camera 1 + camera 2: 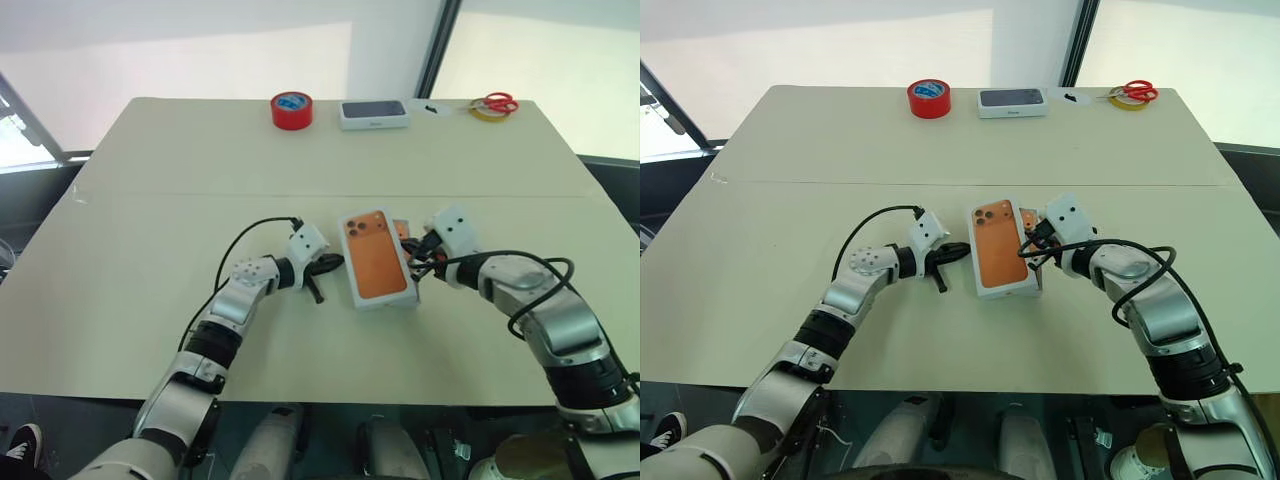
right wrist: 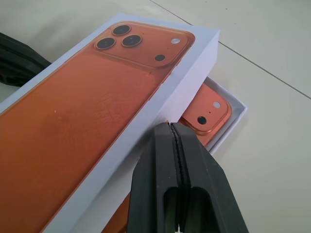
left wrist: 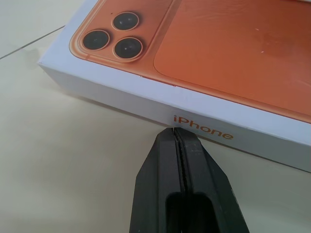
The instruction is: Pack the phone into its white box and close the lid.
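Lab-like workspace: bare table [image 1: 150, 250], tape roll [image 1: 291, 110], scissors [image 1: 497, 103]

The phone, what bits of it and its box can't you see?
Phone: right wrist view, one corner and a strip further down peek out; the lid and the right gripper cover the rest.
White box: same view, just a corner shows from under the lid.
Dark-topped box: left eye view, its label is too small to read.

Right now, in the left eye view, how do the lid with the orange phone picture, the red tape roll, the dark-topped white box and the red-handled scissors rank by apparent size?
1. Lid, clearly largest, though also nearest the camera.
2. Dark-topped white box.
3. Red tape roll.
4. Red-handled scissors, about as wide as the tape roll but much thinner, so ranked with some doubt.
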Robot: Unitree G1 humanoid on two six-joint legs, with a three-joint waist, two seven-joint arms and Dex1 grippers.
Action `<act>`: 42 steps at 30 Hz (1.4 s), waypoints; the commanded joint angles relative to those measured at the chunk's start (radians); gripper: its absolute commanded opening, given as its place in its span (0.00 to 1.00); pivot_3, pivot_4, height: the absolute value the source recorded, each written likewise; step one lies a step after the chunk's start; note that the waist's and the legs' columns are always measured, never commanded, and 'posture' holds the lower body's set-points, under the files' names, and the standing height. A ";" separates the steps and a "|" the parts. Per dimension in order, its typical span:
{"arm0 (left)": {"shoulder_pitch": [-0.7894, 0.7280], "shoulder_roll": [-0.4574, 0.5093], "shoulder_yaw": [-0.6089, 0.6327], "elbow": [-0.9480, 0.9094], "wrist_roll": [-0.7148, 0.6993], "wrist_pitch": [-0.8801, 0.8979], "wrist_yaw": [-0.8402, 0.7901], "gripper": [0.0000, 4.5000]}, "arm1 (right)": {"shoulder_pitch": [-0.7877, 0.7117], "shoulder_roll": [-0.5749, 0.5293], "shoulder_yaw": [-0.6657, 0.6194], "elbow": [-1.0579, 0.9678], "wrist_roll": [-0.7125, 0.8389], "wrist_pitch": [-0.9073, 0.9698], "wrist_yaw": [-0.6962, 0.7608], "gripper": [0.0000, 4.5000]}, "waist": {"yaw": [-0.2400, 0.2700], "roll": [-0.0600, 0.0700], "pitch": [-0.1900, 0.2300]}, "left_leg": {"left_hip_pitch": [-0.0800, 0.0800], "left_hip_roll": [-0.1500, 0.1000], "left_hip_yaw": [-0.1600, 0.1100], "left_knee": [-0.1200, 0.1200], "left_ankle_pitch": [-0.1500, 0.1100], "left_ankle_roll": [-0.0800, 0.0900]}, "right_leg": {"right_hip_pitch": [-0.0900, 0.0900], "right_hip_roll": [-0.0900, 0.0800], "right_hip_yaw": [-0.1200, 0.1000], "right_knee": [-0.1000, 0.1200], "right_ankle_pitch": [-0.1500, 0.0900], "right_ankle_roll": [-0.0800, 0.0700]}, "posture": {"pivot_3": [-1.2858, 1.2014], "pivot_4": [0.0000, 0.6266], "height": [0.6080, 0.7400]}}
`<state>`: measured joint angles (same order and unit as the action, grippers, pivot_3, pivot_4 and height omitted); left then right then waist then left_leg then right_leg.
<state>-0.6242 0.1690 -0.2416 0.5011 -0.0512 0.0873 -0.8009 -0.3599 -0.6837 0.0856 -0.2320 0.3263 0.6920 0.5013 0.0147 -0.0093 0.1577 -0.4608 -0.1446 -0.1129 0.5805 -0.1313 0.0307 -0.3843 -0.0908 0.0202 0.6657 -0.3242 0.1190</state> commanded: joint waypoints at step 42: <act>-0.129 -0.103 0.065 0.030 -0.009 0.099 0.106 0.00 | -0.015 0.015 -0.068 0.071 -0.214 -0.069 -0.010 0.00 | -0.005 0.000 0.000 | 0.000 0.000 0.000 0.002 0.000 0.000 | 0.000 0.000 -0.001 0.001 0.000 0.000 | 0.52 0.24 0.97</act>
<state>-0.7464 0.0668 -0.1766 0.5658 -0.0528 0.1944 -0.6893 -0.3556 -0.6722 0.0499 -0.1519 0.1213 0.6398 0.4952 0.0101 -0.0095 0.1579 -0.4611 -0.1448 -0.1133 0.5821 -0.1309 0.0304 -0.3841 -0.0903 0.0196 0.6670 -0.3241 0.1194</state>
